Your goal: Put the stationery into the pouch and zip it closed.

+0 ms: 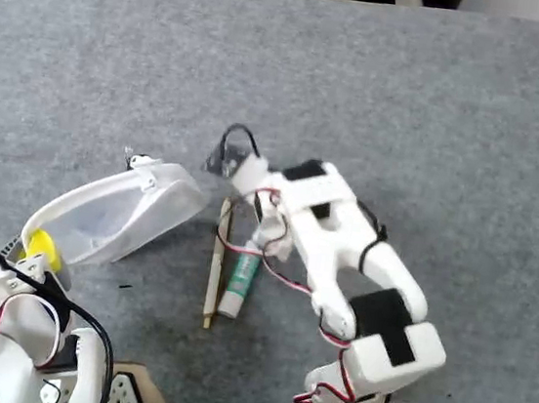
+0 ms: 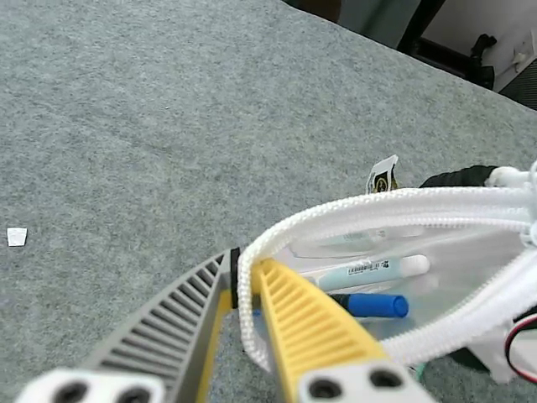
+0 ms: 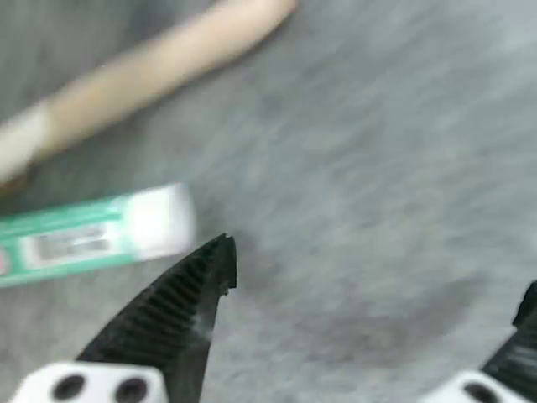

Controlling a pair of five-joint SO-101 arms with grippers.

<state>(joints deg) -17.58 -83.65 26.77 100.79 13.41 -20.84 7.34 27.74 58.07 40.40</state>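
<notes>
A translucent pouch lies open on the grey mat, left of centre. My left gripper is shut on its zipper rim, with the yellow finger inside and the grey finger outside. Inside the pouch lie a pale pen and a blue pen. A green-labelled tube and a wooden pencil lie side by side on the mat just right of the pouch. My right gripper hangs open low over the mat beside the green tube and the pencil.
The right arm's white body stretches from the near edge to the table's centre, with a black cable loop at its far end. A small white scrap lies on the mat. Bare grey mat spreads to the far side and right.
</notes>
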